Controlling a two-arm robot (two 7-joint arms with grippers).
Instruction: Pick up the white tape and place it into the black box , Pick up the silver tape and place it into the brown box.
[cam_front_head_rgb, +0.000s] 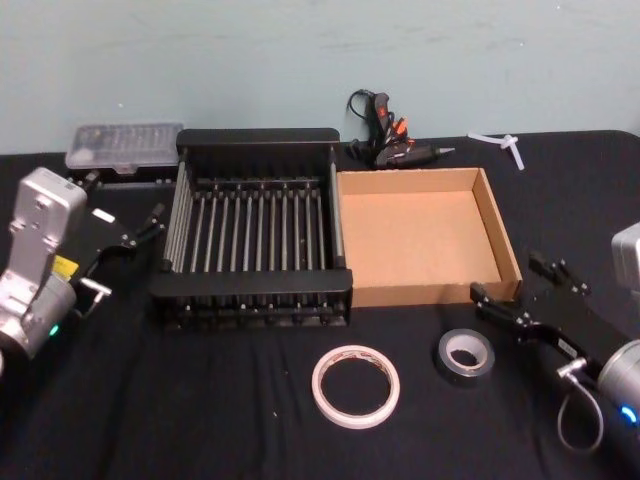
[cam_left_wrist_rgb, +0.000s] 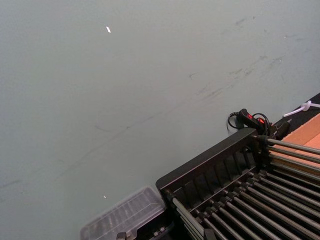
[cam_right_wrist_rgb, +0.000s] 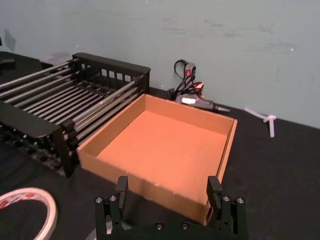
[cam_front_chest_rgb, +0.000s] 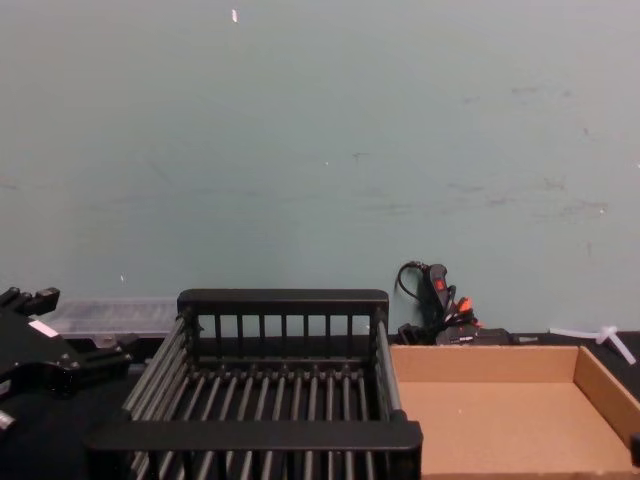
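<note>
A black slatted plastic crate (cam_front_head_rgb: 252, 230) with barred floor and thick solid rims sits in the middle of the black table (cam_front_head_rgb: 200, 420), and a shallow tan cardboard box (cam_front_head_rgb: 425, 232) with low walls stands just beside it on its right, their sides touching or nearly so. Both hold nothing.

On the near side of the table, in front of the gap between the two containers, lies a wide thin ring of whitish tape (cam_front_head_rgb: 355, 385), flat on the cloth. A little to its right and slightly farther back lies a small thick roll of dark grey, dull-silver tape (cam_front_head_rgb: 465, 354) with a pale core, also flat, close to the near wall of the cardboard box but apart from it.

The right gripper (cam_front_head_rgb: 512, 297) hangs just right of the grey roll, near the front right corner of the cardboard box, its black fingers spread wide and holding nothing; in the right wrist view the two fingertips (cam_right_wrist_rgb: 122, 186) stand well apart with the box's near wall between them.

The left gripper (cam_front_head_rgb: 125, 240) sits at the left of the crate, near its left rim, fingers parted and empty.

At the far edge lie a clear plastic case (cam_front_head_rgb: 124, 147) on the left, a black and orange glue gun (cam_front_head_rgb: 392, 140) behind the cardboard box, and a white plastic piece (cam_front_head_rgb: 505, 145) at the far right.
</note>
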